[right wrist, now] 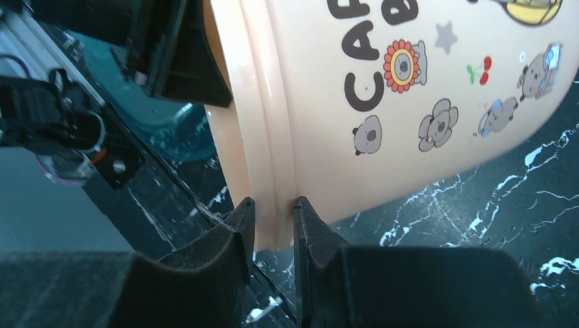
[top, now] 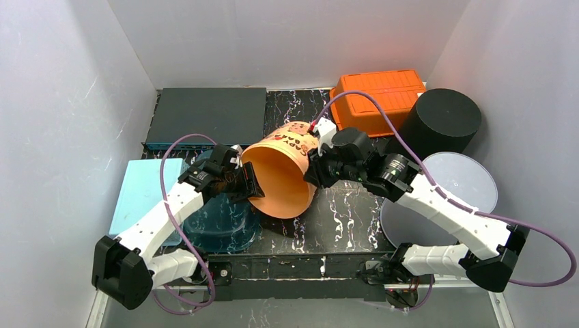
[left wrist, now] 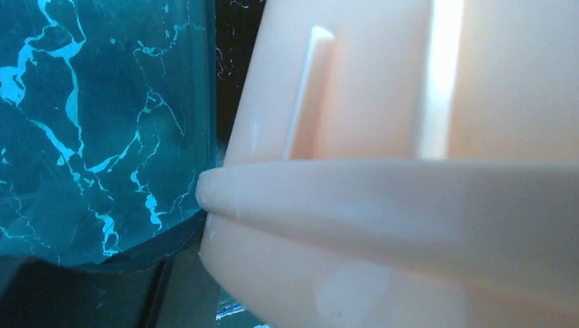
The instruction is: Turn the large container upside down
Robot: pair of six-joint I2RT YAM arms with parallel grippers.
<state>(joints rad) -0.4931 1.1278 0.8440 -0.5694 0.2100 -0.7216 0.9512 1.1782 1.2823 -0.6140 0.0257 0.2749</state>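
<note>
Now, large container (top: pixel 283 181) tipped sideways, mouth nearward, base rearward

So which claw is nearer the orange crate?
Right. The right claw grips the bucket rim nearest the orange crate; the left claw sits at the opposite rim, farther away.

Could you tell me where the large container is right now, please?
In the top view the large container is tipped sideways at mid-table, rim held by the right gripper, in front of the orange crate.

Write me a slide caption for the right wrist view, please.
Right gripper pinches the rim of the tilted, cartoon-printed large container.
</note>
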